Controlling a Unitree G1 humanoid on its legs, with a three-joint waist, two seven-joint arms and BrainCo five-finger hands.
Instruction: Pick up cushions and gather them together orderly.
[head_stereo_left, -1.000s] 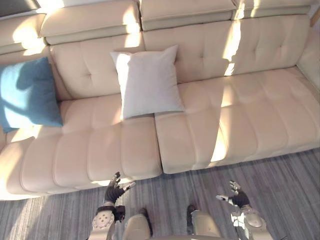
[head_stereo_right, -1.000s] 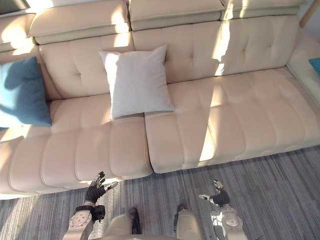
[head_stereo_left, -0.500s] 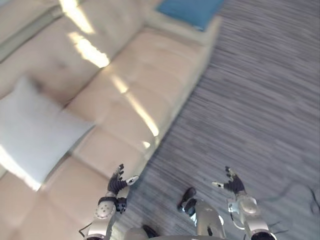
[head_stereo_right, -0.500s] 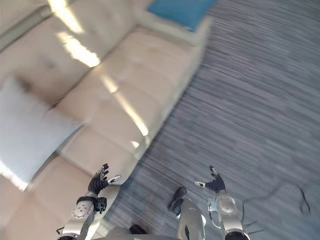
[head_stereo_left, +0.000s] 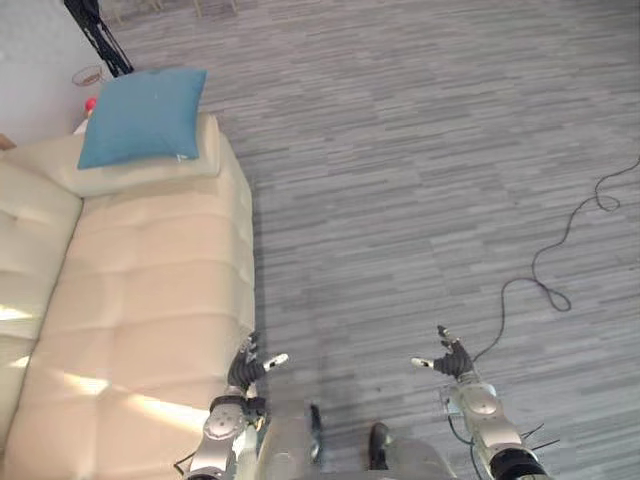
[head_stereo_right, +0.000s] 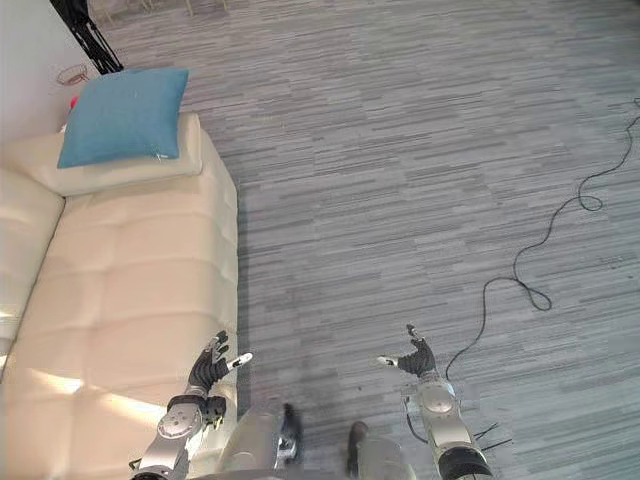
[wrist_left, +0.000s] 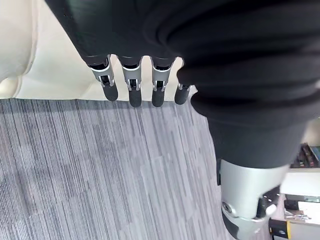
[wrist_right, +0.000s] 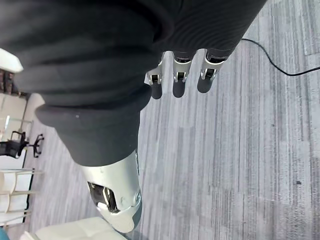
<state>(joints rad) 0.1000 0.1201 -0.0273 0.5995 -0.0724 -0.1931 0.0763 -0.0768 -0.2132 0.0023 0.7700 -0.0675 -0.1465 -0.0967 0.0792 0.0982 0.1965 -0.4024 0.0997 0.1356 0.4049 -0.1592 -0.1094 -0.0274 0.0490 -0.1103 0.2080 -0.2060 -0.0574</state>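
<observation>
Blue cushion (head_stereo_left: 143, 115) on sofa (head_stereo_left: 150, 280) end, well apart from both hands. Left hand (head_stereo_left: 243, 368), right hand (head_stereo_left: 452, 360): fingers spread, holding nothing. Risk: one-sided grab could tip it off.

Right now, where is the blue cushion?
The square blue fabric cushion lies upper left in the eye views, on the far end of the cream sofa.

A blue cushion (head_stereo_right: 122, 115) lies flat on the far end of the cream sofa (head_stereo_right: 130, 290) (well apart from both hands). The left hand (head_stereo_right: 208, 372) hangs over the sofa's near edge and the right hand (head_stereo_right: 412, 360) over the grey floor (head_stereo_right: 400, 150), both empty with fingers spread.
</observation>
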